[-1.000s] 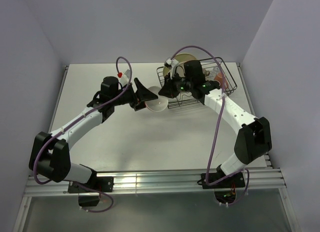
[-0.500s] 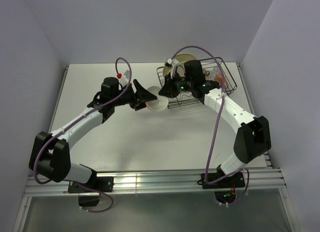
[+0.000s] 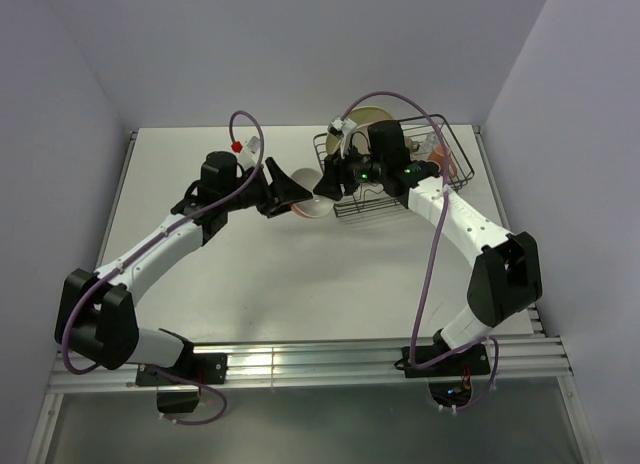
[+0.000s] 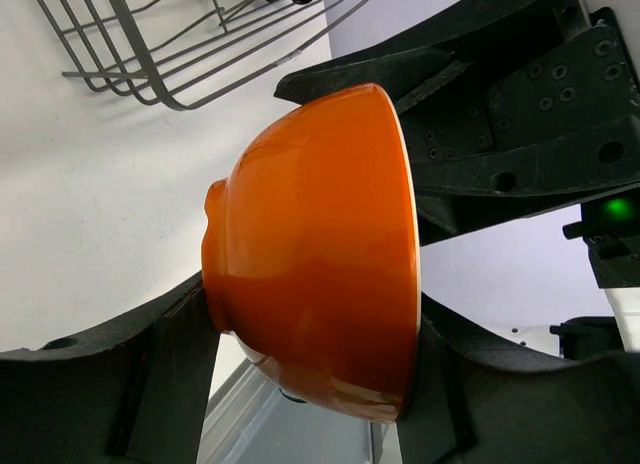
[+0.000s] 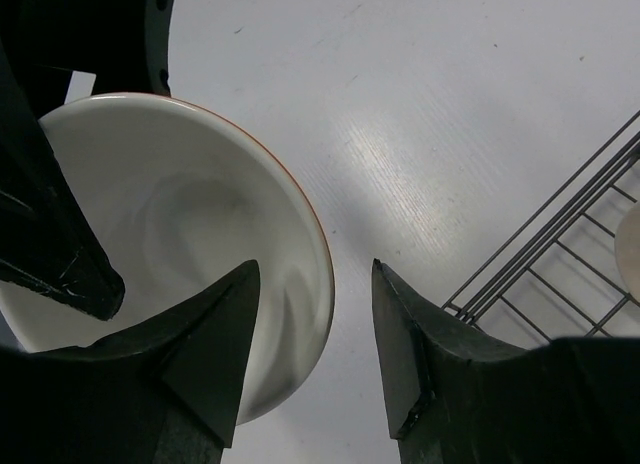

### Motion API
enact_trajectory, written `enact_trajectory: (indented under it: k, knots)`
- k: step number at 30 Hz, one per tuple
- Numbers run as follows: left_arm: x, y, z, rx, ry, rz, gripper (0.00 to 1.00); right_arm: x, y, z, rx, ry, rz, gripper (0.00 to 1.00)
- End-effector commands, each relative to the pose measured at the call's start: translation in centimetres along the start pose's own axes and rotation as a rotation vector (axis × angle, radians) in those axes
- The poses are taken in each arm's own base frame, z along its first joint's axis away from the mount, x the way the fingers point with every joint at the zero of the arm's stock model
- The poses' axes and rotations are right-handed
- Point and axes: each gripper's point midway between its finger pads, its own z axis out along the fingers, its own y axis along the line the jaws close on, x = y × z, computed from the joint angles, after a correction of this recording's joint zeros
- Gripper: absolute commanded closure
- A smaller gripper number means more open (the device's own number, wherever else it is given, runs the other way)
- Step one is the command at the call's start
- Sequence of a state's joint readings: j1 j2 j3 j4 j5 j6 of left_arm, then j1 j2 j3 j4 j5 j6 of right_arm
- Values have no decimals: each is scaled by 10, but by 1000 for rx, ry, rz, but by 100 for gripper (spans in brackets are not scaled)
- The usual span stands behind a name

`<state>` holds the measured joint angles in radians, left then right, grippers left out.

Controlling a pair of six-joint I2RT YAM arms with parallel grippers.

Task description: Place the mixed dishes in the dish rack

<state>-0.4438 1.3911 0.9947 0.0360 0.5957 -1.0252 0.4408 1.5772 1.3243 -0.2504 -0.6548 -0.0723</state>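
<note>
the bowl sits on edge, off the tabletop as far as i can tell, just beside the left end of the dish rack and not yet in it, caught between the two arms; the left gripper looks clamped on it, one finger against the foot and the other at the rim, while the right gripper stands apart with the rim in its gap, seemingly pinching nothing.

the risk, i think, lies in that single hold; glazed, curved ware pressed from foot to rim could squirt out sideways and drop on the tabletop short of the rack; the right fingers straddle the rim closely, so a pull-back at a slant could drag the bowl loose or twist it in the grip; the rack's near wire wall is close too, and a low carry could knock the bowl against it.

the left wrist view alone shows the orange outside, the foot and how the left fingers sit on them; the right wrist view shows the white inside and the gap between its own fingers; only the top view shows where all this stands beside the rack, and a cream plate upright at the rack's far corner.
</note>
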Motion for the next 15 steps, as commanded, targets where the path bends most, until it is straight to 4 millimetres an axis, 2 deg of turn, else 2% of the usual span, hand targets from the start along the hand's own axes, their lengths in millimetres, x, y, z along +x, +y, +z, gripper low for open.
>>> enact_trajectory:
  k: [1,12,13,14,15]
  knots:
    - [-17,-39,-12,68,-62,143,62,-21,1,-4,6,-46,-52,43]
    - [-20,-29,-19,-12,-80,260,66,-27,4,-13,-24,-56,-58,42]
    - [-23,-28,-19,-25,-89,268,66,-31,6,-16,-37,-56,-79,27]
    - [-23,-27,-19,-34,-90,278,66,-34,8,-19,-50,-60,-86,0]
    - [-23,-24,-19,-47,-88,301,66,-37,11,-21,-65,-67,-90,0]
